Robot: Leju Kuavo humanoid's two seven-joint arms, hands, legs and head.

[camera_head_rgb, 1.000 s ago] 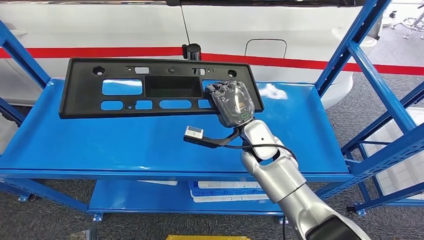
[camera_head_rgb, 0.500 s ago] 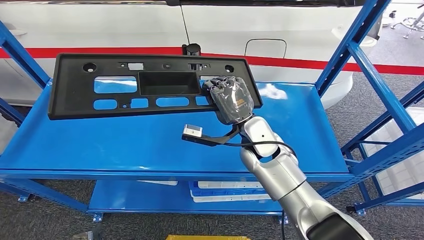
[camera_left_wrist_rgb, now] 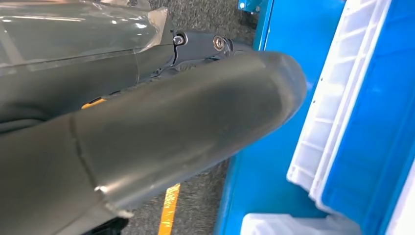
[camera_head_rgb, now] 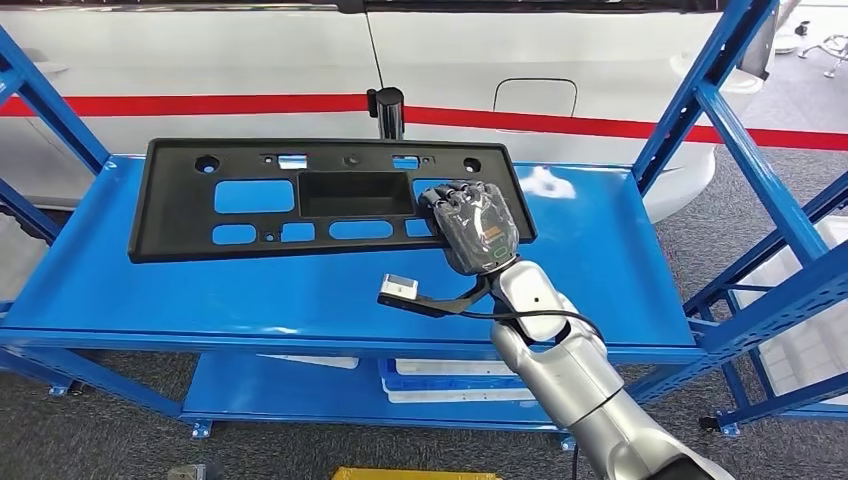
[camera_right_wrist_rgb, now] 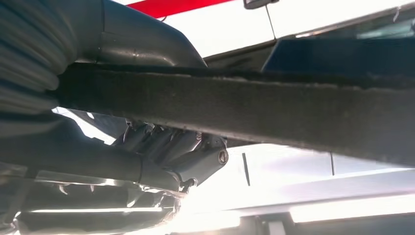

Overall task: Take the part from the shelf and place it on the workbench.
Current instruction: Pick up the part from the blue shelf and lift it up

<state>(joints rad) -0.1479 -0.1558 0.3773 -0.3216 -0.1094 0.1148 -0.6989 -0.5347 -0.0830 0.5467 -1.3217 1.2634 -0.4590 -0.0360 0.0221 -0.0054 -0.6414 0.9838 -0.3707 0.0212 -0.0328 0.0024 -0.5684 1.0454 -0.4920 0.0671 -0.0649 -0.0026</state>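
My right hand (camera_head_rgb: 478,226) gripped the near right corner of the part (camera_head_rgb: 330,196), a long black plastic panel with a deep rectangular recess at its middle and several cut-out windows. My fingers (camera_head_rgb: 450,196) curled over the panel's top face, and in the right wrist view its dark edge (camera_right_wrist_rgb: 274,115) ran straight across my hand (camera_right_wrist_rgb: 161,152), with fingers below it. The part sat over the upper level of the blue shelf (camera_head_rgb: 250,290), stretching away to the left from my grip; I could not tell whether its far end touched the shelf surface. Behind the shelf stood a white vehicle (camera_head_rgb: 500,60) with a red barrier belt strung in front of it. My left hand (camera_left_wrist_rgb: 147,132) hung beside the shelf's lower level, near white trays (camera_left_wrist_rgb: 337,107); I could not tell how its fingers lay.
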